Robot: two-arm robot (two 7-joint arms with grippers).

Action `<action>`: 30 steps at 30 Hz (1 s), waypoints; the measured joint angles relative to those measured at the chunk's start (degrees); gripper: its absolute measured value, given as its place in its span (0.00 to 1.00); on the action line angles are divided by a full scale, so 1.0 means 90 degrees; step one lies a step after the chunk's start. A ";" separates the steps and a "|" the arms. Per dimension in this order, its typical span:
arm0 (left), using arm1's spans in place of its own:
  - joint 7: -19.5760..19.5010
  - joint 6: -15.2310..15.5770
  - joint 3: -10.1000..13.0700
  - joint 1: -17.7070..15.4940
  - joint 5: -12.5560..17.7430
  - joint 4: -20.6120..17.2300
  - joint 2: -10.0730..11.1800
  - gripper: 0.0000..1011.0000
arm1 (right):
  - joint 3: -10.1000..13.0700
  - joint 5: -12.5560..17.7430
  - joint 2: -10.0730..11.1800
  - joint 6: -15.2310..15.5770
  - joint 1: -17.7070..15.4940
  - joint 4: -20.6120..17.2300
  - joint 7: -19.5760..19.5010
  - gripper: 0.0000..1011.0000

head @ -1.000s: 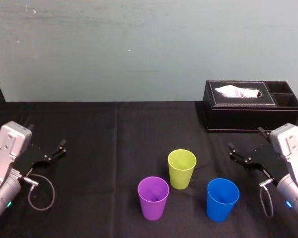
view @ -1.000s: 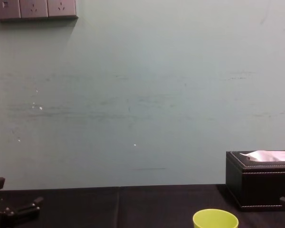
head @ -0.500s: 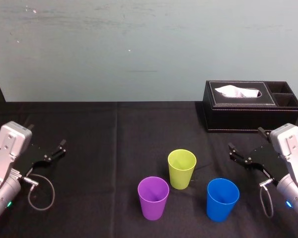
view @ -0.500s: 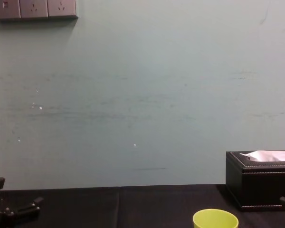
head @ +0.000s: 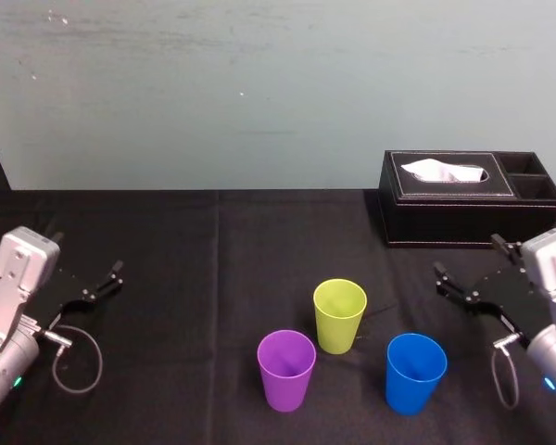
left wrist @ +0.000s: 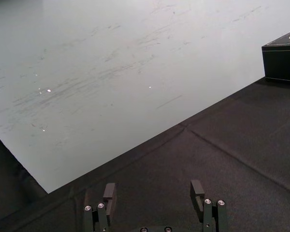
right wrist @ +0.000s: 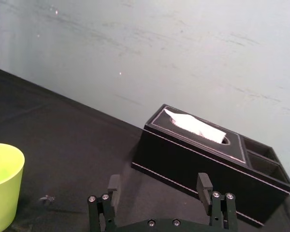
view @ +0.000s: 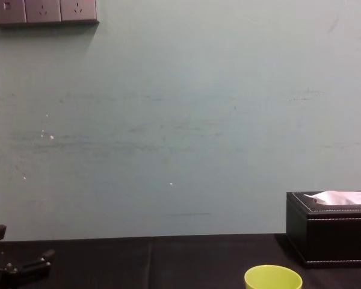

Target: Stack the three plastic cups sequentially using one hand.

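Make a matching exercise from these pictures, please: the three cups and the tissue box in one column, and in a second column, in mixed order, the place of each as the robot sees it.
Things
1. yellow-green cup
2. purple cup
3. blue cup
4. black tissue box

Places
A. nearest the robot's left among the cups, in the front
B. farthest from the robot, on its right side
C. between the other two cups, set a little farther back
D. nearest the robot's right among the cups, in the front

Pairs: 1-C, 2-A, 3-D, 4-B

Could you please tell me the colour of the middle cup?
The middle cup is yellow-green, shown best in the head view.
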 joint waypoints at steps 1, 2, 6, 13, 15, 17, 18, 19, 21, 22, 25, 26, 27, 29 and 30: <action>0.0000 0.0000 0.0000 0.0000 0.0000 0.0000 0.0000 0.99 | 0.0047 0.0030 0.0022 0.0014 -0.0061 -0.0073 -0.0003 0.99; 0.0000 0.0000 0.0000 0.0000 0.0000 0.0000 0.0000 0.99 | 0.0142 0.0114 0.0081 0.0084 -0.0202 -0.0229 -0.0003 0.99; 0.0000 0.0000 0.0000 0.0000 0.0000 0.0000 0.0000 0.99 | 0.0413 0.0377 0.0283 0.0364 -0.0624 -0.0668 0.0020 0.99; 0.0000 0.0000 0.0000 0.0000 0.0000 0.0000 0.0000 0.99 | 0.0934 0.1052 0.0735 0.1146 -0.1518 -0.1564 0.0293 0.99; 0.0000 0.0000 0.0000 0.0000 0.0000 0.0000 0.0000 0.99 | 0.1097 0.1298 0.0884 0.1470 -0.1812 -0.1846 0.0422 0.99; 0.0000 0.0000 0.0000 0.0000 0.0000 0.0000 0.0000 0.99 | 0.1188 0.1452 0.0962 0.1679 -0.1971 -0.1995 0.0510 0.99; 0.0000 0.0000 0.0000 0.0000 0.0000 0.0000 0.0000 0.99 | 0.1275 0.1586 0.1030 0.1854 -0.2123 -0.2117 0.0595 0.99; 0.0000 0.0000 0.0000 0.0000 0.0000 0.0000 0.0000 0.99 | 0.1308 0.1645 0.1058 0.1930 -0.2191 -0.2168 0.0638 0.99; 0.0000 0.0000 0.0000 0.0000 0.0000 0.0000 0.0000 0.99 | 0.1370 0.1739 0.1107 0.2055 -0.2301 -0.2252 0.0709 0.99; 0.0000 0.0000 0.0000 0.0000 0.0000 0.0000 0.0000 0.99 | 0.1434 0.1829 0.1156 0.2172 -0.2429 -0.2321 0.0796 0.99; 0.0000 0.0000 0.0000 0.0000 0.0000 0.0000 0.0000 0.99 | 0.1502 0.1960 0.1217 0.2342 -0.2638 -0.2404 0.0957 0.99; 0.0000 0.0000 0.0000 0.0000 0.0000 0.0000 0.0000 0.99 | 0.1508 0.1979 0.1223 0.2374 -0.2679 -0.2413 0.0995 0.99; 0.0000 0.0000 0.0000 0.0000 0.0000 0.0000 0.0000 0.99 | 0.1510 0.1996 0.1226 0.2401 -0.2716 -0.2420 0.1032 0.99; 0.0000 0.0000 0.0000 0.0000 0.0000 0.0000 0.0000 0.99 | 0.1495 0.2009 0.1220 0.2430 -0.2780 -0.2427 0.1150 0.99; 0.0000 0.0000 0.0000 0.0000 0.0000 0.0000 0.0000 0.99 | 0.1479 0.2010 0.1207 0.2431 -0.2793 -0.2427 0.1196 0.99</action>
